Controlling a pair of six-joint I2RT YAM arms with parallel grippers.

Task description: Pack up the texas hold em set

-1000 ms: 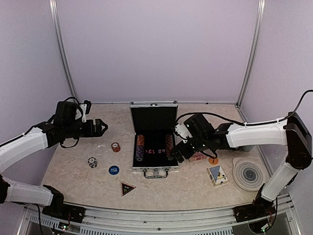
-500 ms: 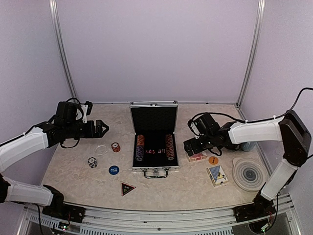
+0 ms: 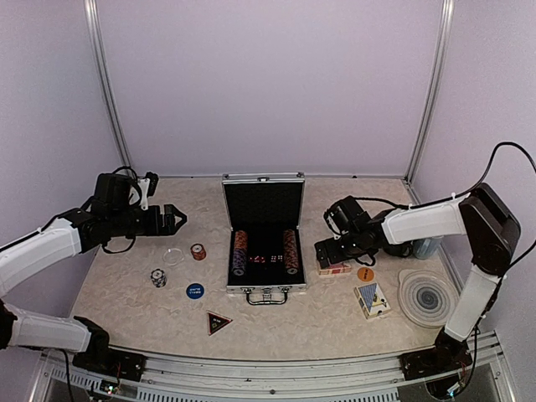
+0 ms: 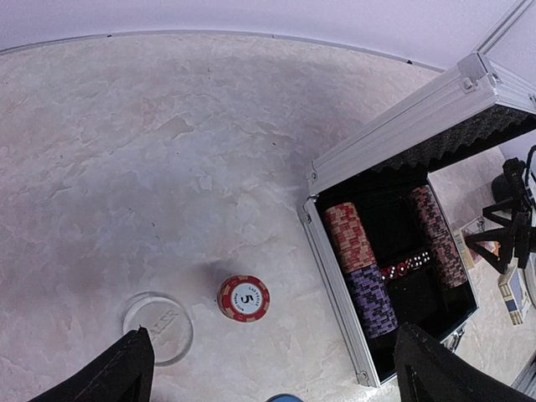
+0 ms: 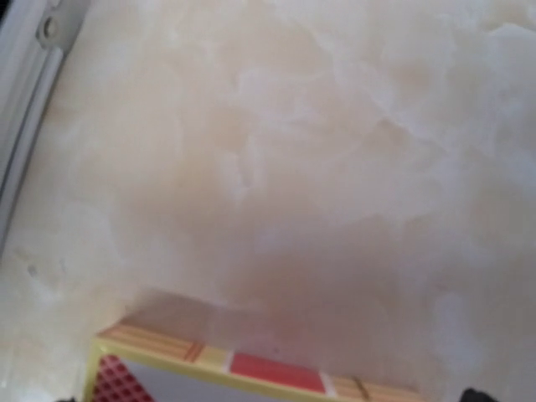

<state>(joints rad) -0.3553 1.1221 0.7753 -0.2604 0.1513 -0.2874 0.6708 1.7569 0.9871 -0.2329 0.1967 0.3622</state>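
With jaws spread wide, the right gripper (image 3: 323,249) is positioned over the red deck (image 3: 337,269) beside the open case (image 3: 262,201), where the deck could be pushed away by an off-centre closure; the left gripper (image 3: 174,219) is likewise held wide.

Overall light: soft, even light is falling from above, keeping the counter (image 3: 322,320) bright.
Shadows: a faint one is lying just beside the red chip (image 4: 244,299); a broad dim patch is spreading across the right wrist view.
Focus: the red card deck (image 5: 243,370) is showing blurred.
Glare: the case (image 4: 394,126) rim is gleaming mildly.
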